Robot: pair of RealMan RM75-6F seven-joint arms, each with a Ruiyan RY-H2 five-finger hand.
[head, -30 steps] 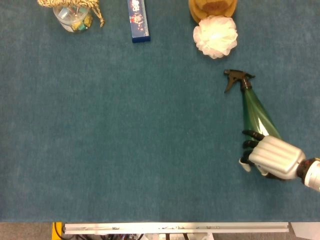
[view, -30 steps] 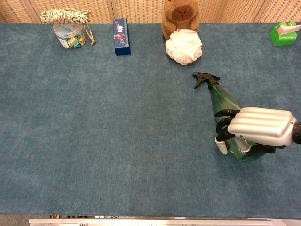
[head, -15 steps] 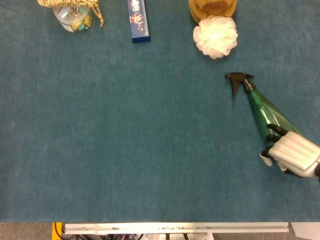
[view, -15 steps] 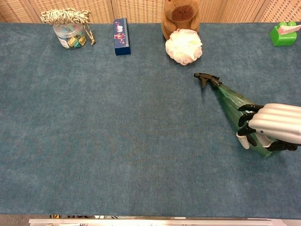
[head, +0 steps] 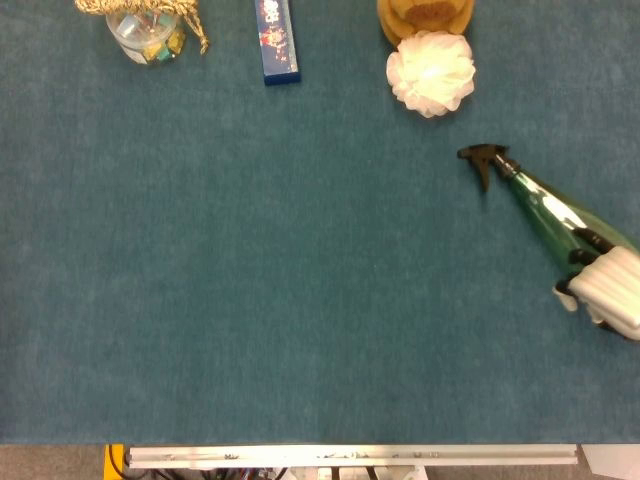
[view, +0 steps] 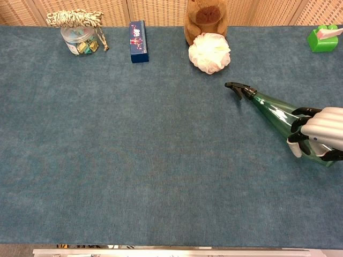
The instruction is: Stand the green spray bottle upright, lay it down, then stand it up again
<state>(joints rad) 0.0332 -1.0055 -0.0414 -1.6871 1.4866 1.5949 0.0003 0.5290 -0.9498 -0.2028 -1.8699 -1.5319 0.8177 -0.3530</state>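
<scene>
The right robot hand [head: 608,292] grips the tilted green spray bottle [head: 545,207]; its black nozzle [head: 482,159] points up-left.

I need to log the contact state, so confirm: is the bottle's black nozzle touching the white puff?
No. In the chest view the nozzle sits apart from the puff, with bare blue table between them.

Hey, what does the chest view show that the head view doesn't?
Only the chest view shows the green tissue box at the far right corner, the wicker screen behind the table, and the brown plush toy's face. Both views show the metal rail along the near edge. Both show the right hand gripping the tilted green spray bottle, the white pouf, blue box and jar.
</scene>
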